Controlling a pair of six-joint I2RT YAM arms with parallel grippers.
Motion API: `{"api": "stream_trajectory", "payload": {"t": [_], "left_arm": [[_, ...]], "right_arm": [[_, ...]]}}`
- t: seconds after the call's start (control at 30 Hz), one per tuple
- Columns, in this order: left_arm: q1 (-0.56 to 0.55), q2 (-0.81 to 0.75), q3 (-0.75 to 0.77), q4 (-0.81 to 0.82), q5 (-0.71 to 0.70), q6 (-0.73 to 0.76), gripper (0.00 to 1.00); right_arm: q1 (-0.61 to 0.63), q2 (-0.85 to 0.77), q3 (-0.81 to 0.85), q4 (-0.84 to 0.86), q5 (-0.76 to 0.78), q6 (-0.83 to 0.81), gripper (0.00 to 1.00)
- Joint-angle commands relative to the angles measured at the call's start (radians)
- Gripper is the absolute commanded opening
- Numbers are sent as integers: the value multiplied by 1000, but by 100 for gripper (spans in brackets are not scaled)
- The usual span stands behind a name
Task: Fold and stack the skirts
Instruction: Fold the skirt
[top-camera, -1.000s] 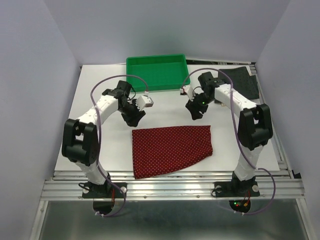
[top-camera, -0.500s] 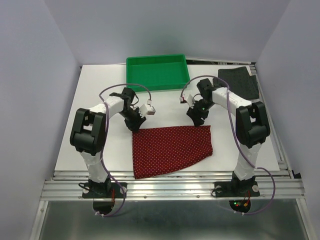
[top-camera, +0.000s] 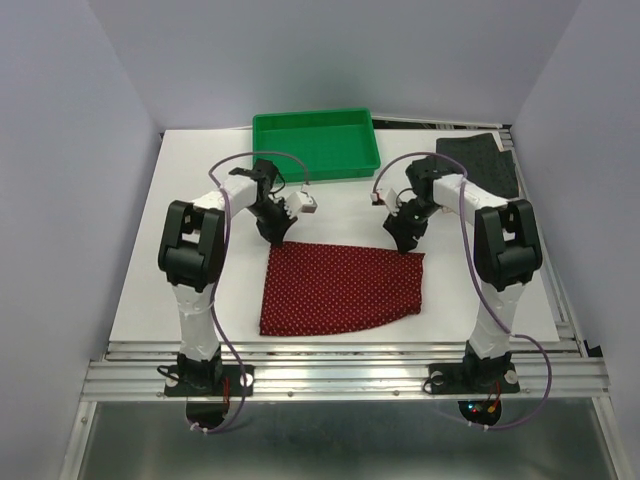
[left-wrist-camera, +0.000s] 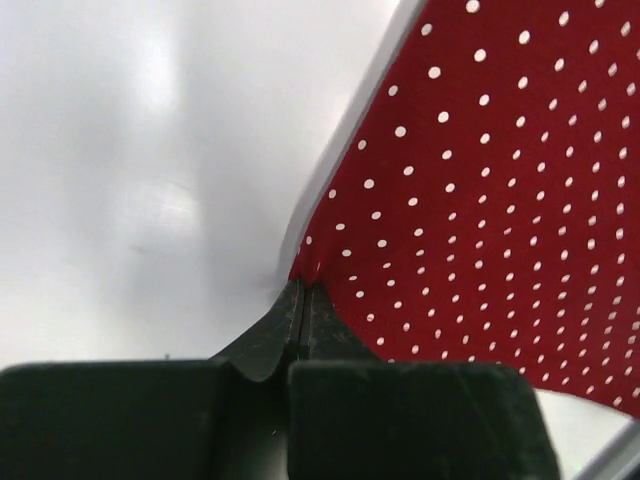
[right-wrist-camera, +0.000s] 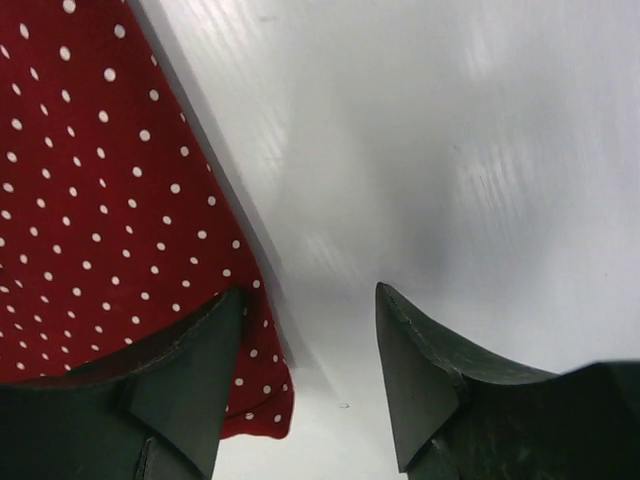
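Note:
A dark red skirt with tiny white dots (top-camera: 340, 290) lies flat in the middle of the table. My left gripper (top-camera: 277, 238) is down at its far left corner, and the left wrist view shows the gripper (left-wrist-camera: 303, 285) shut, pinching the tip of the red skirt (left-wrist-camera: 480, 200). My right gripper (top-camera: 407, 243) is at the far right corner. It stands open (right-wrist-camera: 308, 290), with its left finger (right-wrist-camera: 190, 370) over the red skirt's edge (right-wrist-camera: 100, 220) and its right finger over bare table. A charcoal-grey skirt (top-camera: 485, 165) lies at the far right.
A green plastic tray (top-camera: 256, 145) stands at the back centre, just beyond both grippers. The white table (top-camera: 200, 200) ends at a metal rail along the near edge, and walls close in on the left, right and back.
Both grippers came down and toward the red skirt's far corners. The left gripper closed on the far left corner. The skirt's far edge has shifted slightly.

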Motion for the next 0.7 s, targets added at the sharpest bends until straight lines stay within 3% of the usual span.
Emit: {"api": "stream_trajectory", "payload": {"t": [0.0, 0.17, 0.33, 0.4, 0.53, 0.67], "left_arm": [[19, 85, 179, 5, -73, -12, 0], [19, 234, 435, -56, -125, -29, 0], [19, 278, 499, -54, -185, -49, 0], [21, 263, 483, -2, -194, -56, 7], [21, 214, 476, 58, -170, -121, 42], [36, 113, 434, 104, -137, -167, 57]], "right_arm": [[-30, 19, 5, 18, -15, -13, 60], [-39, 17, 5, 41, -14, 11, 62], [-48, 28, 77, 45, -20, 63, 62], [-58, 31, 94, 25, -54, 78, 62], [-58, 55, 142, -25, -145, 105, 62], [-58, 72, 137, -54, -150, 103, 61]]}}
